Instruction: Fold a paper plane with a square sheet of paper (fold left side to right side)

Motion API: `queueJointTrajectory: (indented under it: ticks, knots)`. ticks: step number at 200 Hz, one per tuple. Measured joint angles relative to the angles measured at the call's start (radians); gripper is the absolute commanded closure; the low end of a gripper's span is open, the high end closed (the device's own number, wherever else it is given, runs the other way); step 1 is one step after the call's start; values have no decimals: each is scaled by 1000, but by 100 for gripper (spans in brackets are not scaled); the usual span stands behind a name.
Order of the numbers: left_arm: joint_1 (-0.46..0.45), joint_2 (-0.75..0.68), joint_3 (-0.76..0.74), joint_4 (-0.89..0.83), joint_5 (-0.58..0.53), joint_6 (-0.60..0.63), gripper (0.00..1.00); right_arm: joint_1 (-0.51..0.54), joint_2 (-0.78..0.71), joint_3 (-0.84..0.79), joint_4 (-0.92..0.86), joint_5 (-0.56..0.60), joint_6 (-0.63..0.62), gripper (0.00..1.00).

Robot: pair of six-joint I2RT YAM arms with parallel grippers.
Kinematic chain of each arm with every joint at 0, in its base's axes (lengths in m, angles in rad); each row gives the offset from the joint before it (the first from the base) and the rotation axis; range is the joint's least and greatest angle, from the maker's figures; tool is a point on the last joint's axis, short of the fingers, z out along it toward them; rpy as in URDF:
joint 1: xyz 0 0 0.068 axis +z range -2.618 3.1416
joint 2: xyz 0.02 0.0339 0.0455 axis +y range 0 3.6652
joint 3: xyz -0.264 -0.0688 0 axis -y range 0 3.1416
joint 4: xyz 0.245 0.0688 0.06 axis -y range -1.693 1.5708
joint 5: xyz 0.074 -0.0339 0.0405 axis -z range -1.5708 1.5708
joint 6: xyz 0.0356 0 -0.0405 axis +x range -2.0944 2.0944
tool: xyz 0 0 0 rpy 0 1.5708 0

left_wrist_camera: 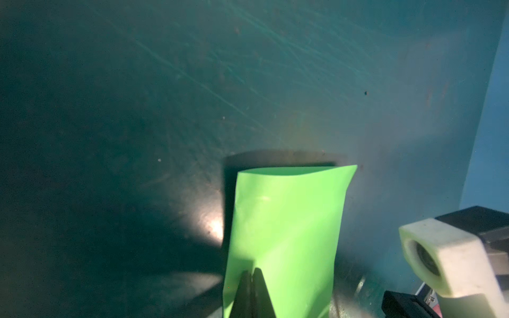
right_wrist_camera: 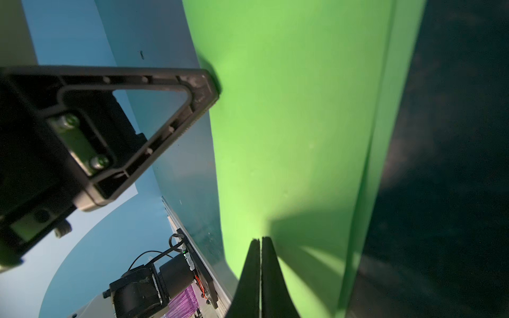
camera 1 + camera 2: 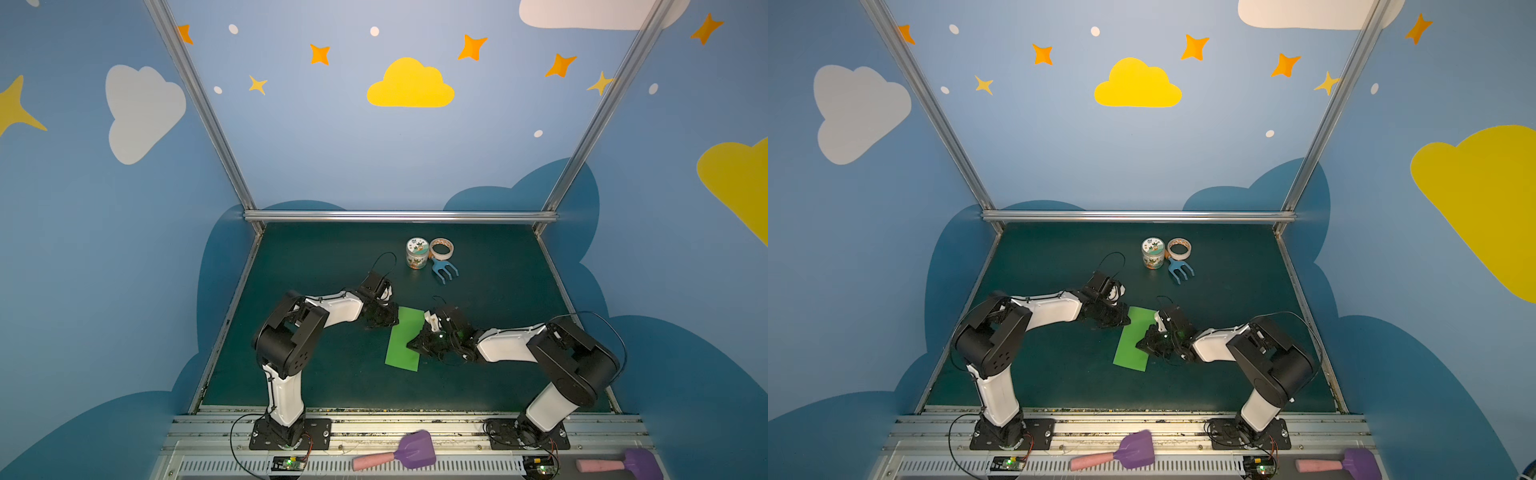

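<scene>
**A:** The square sheet of paper (image 3: 402,341) is thin and smooth, with a soft sheen where light catches it.

**B:** The table (image 1: 192,82) under it is a dark matt mat, scuffed with fine pale scratches.

**A:** The left gripper (image 1: 252,272) and right gripper (image 2: 260,240) are matt black plastic. From the right wrist, the left one shows moulded ribs and shiny metal screws (image 2: 66,121).

**B:** The white camera housing (image 1: 440,256) looks like dull, slightly rough plastic.

**A:** The arm shells (image 3: 336,305) are smooth white plastic.

**B:** The far rail (image 3: 399,216) is brushed metal. The near shovel (image 3: 415,451) has a smooth purple plastic blade and a spongy-looking pink handle.
</scene>
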Motion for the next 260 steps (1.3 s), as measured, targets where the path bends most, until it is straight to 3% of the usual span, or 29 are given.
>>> queueJointTrajectory:
  ticks: [25,49,88,118,163,189,260]
  knots:
    - [0,-3,-8,10,1,-2,96,1,-31,-7,-8,2,0,100]
    - [0,-5,-11,14,1,-6,96,4,-120,-47,-29,18,-2,80]
    - [0,-6,-11,13,0,-15,96,28,-287,-133,-119,65,-5,62]
    - [0,-33,-18,-5,1,-26,96,41,-383,-187,-198,95,-10,59]
    - [2,-167,-64,-20,4,-54,70,41,-426,-201,-267,121,-26,53]
    - [-2,-245,-154,-11,1,-77,61,40,-426,-201,-283,120,-43,52]
    - [-113,-336,-340,16,-51,-169,53,20,-415,-184,-304,99,-84,52]
